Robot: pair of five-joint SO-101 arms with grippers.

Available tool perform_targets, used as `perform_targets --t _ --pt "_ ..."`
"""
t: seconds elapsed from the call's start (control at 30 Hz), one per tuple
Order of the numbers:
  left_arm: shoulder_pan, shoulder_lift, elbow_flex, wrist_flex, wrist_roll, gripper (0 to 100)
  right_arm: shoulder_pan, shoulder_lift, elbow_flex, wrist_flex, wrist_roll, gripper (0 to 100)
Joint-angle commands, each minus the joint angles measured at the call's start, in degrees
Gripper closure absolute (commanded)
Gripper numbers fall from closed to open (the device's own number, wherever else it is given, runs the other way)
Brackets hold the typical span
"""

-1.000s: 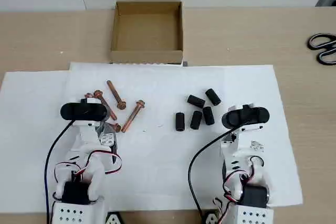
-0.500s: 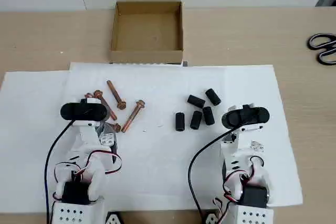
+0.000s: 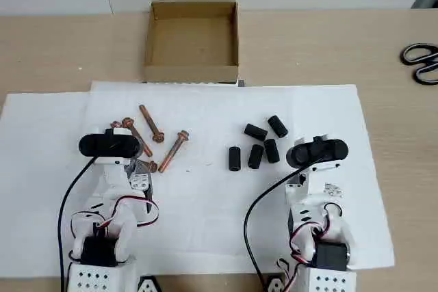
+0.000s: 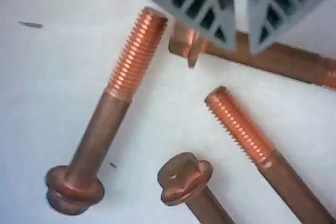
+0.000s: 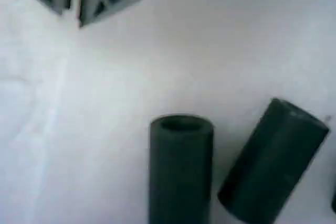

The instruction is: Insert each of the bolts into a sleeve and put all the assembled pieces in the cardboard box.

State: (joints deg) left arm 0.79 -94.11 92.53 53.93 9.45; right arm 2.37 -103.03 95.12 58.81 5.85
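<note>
Several copper bolts (image 3: 152, 139) lie loose on the white paper, left of centre. Several black sleeves (image 3: 259, 144) lie scattered right of centre. The open cardboard box (image 3: 191, 72) stands beyond the paper with nothing in it. My left gripper (image 4: 242, 45) is shut with nothing in it and hovers low over the bolts, its tips above one bolt's shank (image 4: 278, 60). Another bolt (image 4: 118, 106) and a bolt head (image 4: 185, 178) lie close by. My right gripper (image 5: 77, 18) is shut and holds nothing, above bare paper beside two sleeves (image 5: 181, 166) (image 5: 273, 160).
Both arms (image 3: 109, 146) (image 3: 317, 151) stand over the near half of the paper sheet (image 3: 205, 196). A pair of scissors (image 3: 421, 63) lies on the wooden table at the far right. Bare paper separates the bolts from the sleeves.
The right arm has edged slightly to the left. The left arm, bolts and sleeves have not moved.
</note>
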Motion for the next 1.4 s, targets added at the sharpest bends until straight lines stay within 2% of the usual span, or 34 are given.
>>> perform_targets --t 0.0,0.23,0.37,0.5,0.6,0.73,1.0,1.1,1.2,1.37 --pt "0.26 -0.53 -0.22 -1.49 0.00 99 -0.75 -0.92 -0.26 -1.45 -0.09 99.5" --pt "4.84 -0.53 -0.66 -1.49 -0.26 99 -0.66 -0.92 -4.40 1.01 0.35 99.5" --pt "0.35 -0.09 -9.36 -0.62 0.09 99 -3.47 0.92 -15.03 9.10 1.14 99.5" --pt "-0.09 2.90 -14.11 0.18 -0.18 99 -3.56 12.97 -25.05 11.82 1.14 99.5" --pt "-0.09 10.99 -18.95 1.49 -0.18 99 -2.86 27.30 -35.34 11.91 0.79 99.5" --pt "-0.53 27.43 -32.31 6.15 -0.18 99 -2.68 47.78 -52.40 16.04 0.70 99.5" --pt "-0.62 56.53 -57.98 23.91 -0.35 99 -2.59 77.85 -80.62 29.67 1.05 99.5" --pt "-0.53 63.12 -61.67 24.44 -3.96 99 -2.86 84.70 -85.45 31.60 2.29 99.5" --pt "-0.53 68.66 -61.67 22.42 -12.75 99 -2.95 89.54 -87.38 31.43 10.73 99.5" --pt "-4.22 75.34 -60.88 18.20 -13.27 99 -2.95 96.48 -87.82 27.38 14.15 97.9"
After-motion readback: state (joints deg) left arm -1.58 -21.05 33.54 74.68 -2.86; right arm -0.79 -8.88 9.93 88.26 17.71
